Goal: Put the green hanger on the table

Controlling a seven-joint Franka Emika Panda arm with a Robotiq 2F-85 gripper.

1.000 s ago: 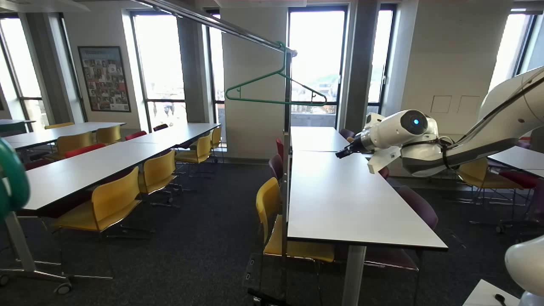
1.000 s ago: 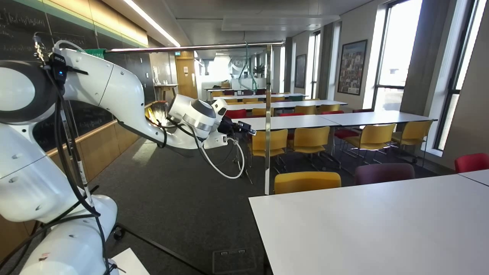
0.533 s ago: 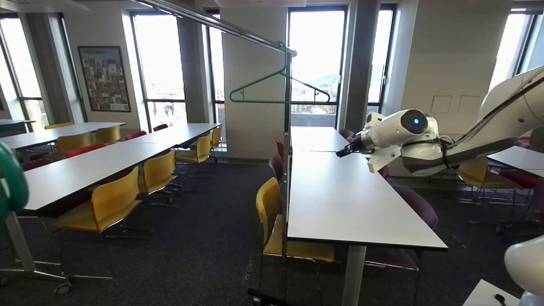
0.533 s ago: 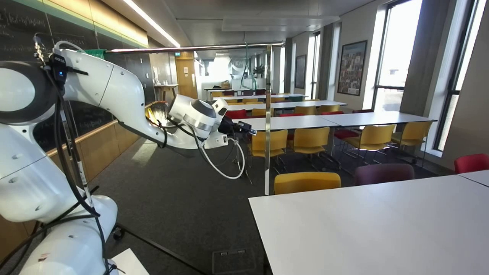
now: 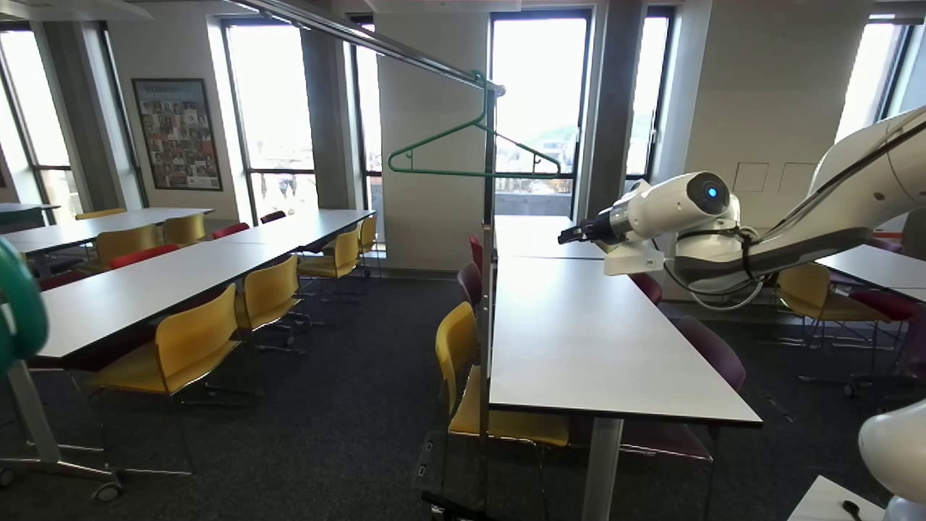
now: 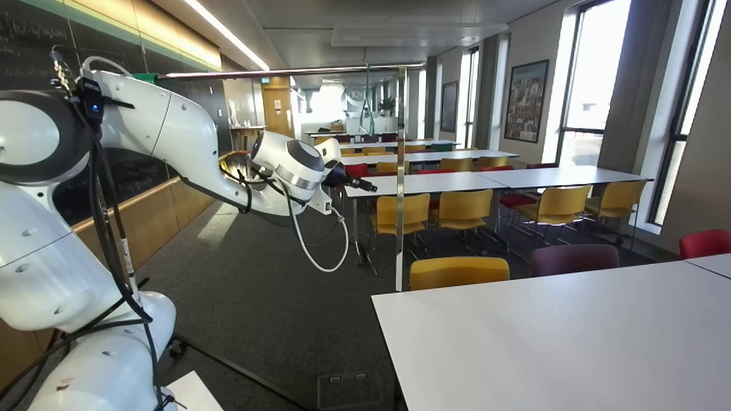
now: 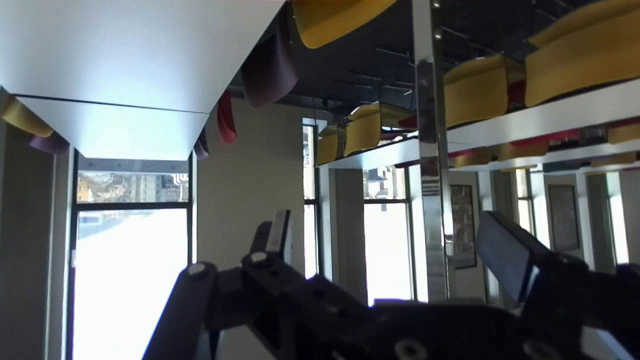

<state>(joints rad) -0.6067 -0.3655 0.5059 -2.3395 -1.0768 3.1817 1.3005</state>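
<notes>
Hanger (image 5: 441,172) is hanging by its hook from the shiny metal rail (image 6: 285,71), up higher than my gripper (image 7: 390,237) and, in an exterior view, off to the left of it. I am guessing my next move is going up and sideways. The long bottom bar is running across the rail, almost level. My gripper is holding nothing, and its fingers are standing wide apart. The hanger is looking like a smooth, thin, green plastic triangle with two tiny hooks inside. Lower down, the flat white surface (image 5: 586,340) is shining and waiting.
</notes>
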